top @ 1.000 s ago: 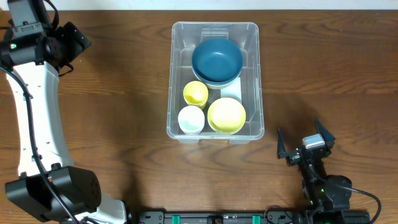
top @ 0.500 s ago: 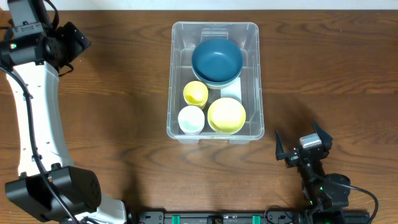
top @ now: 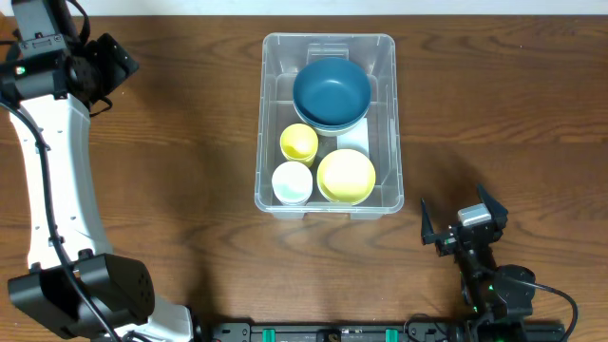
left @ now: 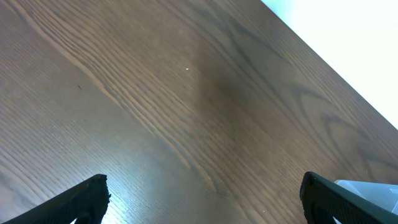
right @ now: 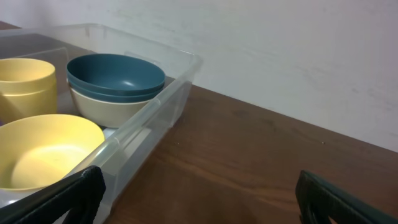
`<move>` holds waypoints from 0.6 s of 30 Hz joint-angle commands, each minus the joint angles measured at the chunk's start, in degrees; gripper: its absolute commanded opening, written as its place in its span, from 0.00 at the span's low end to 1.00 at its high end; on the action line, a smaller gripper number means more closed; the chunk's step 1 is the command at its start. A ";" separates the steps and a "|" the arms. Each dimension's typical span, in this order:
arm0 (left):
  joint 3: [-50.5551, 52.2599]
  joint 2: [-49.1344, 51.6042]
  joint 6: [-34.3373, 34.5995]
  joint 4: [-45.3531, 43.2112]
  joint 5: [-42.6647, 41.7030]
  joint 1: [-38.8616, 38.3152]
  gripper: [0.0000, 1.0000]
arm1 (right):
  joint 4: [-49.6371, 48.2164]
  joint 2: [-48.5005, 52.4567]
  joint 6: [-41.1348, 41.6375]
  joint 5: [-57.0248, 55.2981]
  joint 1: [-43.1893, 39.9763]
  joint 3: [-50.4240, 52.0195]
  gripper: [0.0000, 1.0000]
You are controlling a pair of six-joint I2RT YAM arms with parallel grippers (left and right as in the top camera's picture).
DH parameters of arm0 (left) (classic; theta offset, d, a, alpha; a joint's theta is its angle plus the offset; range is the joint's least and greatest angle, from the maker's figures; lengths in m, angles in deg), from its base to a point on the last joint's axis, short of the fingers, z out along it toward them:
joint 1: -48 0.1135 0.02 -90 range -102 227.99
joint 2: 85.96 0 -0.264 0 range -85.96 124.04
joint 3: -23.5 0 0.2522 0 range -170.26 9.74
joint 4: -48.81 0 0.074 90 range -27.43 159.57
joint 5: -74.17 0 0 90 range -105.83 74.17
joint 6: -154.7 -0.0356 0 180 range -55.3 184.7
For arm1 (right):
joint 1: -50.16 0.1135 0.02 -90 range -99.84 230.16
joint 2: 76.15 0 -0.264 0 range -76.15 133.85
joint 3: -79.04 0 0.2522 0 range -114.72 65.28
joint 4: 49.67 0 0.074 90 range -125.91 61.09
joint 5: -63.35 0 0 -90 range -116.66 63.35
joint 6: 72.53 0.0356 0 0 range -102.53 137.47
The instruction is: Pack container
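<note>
Bowls and cups sit inside the container (top: 265,142), a clear plastic bin standing on the wooden bench (top: 190,142) toward 12 o'clock from the middle of the overhead view, with its long sides running from 12 to 6. At the bin's 12 o'clock end a blue bowl (top: 331,87) lies nested on top of a stack, and the right wrist view shows a cream bowl (right: 106,107) beneath it. Toward 9 o'clock of the bin's centre stands a yellow cup (top: 299,142), mouth up. A white cup (top: 292,182) fills the 7 o'clock corner, just beside the yellow cup. A yellow bowl (top: 346,177) fills the 5 o'clock corner, close against the white cup. A strip of white label (top: 354,141) shows on the floor between the blue bowl and the yellow bowl.

The left tool (left: 205,202) is at 10 o'clock over the bench, well apart from the container. Its wrist view shows the fingers spread wide with only bench wood between them, so it holds nothing. The right tool (top: 461,218) sits at 5 o'clock, near the bin's 5 o'clock corner but apart from it, with its fingers splayed wide and nothing in them. In its wrist view the container's near wall lies toward 9 o'clock, with the yellow bowl closest to the camera.
</note>
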 commanded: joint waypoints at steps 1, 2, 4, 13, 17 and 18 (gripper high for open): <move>-0.55 0.11 -0.57 0.22 0.70 0.24 0.98 | 0.09 -0.52 -0.81 0.44 -0.52 0.20 0.99; -0.55 0.11 -0.57 0.22 0.70 0.24 0.98 | 0.09 -0.52 -0.79 0.44 -0.52 0.20 0.99; -0.55 0.11 -0.57 0.22 0.70 0.24 0.98 | 0.09 -0.52 -0.79 0.44 -0.52 0.20 0.99; -0.55 0.11 -0.57 0.22 0.70 0.11 0.98 | 0.09 -0.52 -0.79 0.44 -0.52 0.20 0.99; -0.55 -2.08 -0.57 0.24 0.70 -0.31 0.98 | 0.09 -0.52 -0.79 0.44 -0.52 0.20 0.99; -0.55 -3.21 -0.57 0.24 0.68 -0.33 0.98 | 0.09 -0.52 -0.81 0.44 -0.52 0.20 0.99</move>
